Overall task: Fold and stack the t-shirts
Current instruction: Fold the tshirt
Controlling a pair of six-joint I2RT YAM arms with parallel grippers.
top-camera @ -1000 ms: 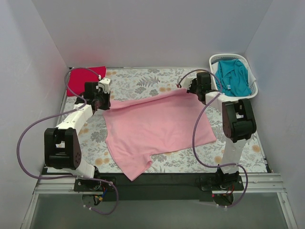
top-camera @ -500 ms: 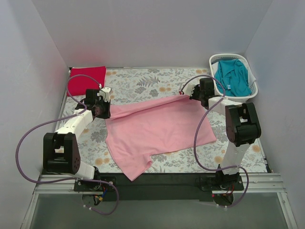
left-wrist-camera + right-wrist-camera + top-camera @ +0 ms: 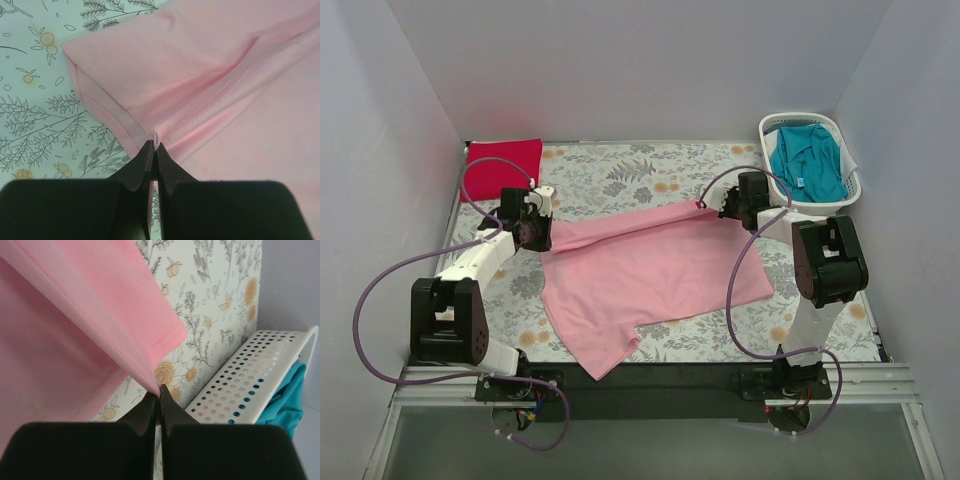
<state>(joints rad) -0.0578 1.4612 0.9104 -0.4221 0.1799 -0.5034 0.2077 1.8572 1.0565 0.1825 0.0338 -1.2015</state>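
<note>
The light pink t-shirt (image 3: 650, 270) lies spread on the floral cloth, its far edge lifted and stretched between both grippers. My left gripper (image 3: 542, 232) is shut on its far left corner; the left wrist view shows the fabric (image 3: 210, 75) pinched at the tips of that gripper (image 3: 154, 146). My right gripper (image 3: 712, 203) is shut on the far right corner; in the right wrist view the pink fabric (image 3: 75, 325) runs into the closed tips of that gripper (image 3: 159, 389). The red t-shirt (image 3: 503, 163) lies folded at the far left. The teal t-shirt (image 3: 808, 160) sits in the basket.
The white laundry basket (image 3: 825, 197) stands at the far right, close beside my right gripper, and shows in the right wrist view (image 3: 240, 390). The grey-and-orange floral cloth (image 3: 620, 170) covers the table. White walls close in three sides.
Both grippers have pulled the shirt's far edge toward the near side and lower. The left gripper moved away from the red shirt, which is still partly covered.
</note>
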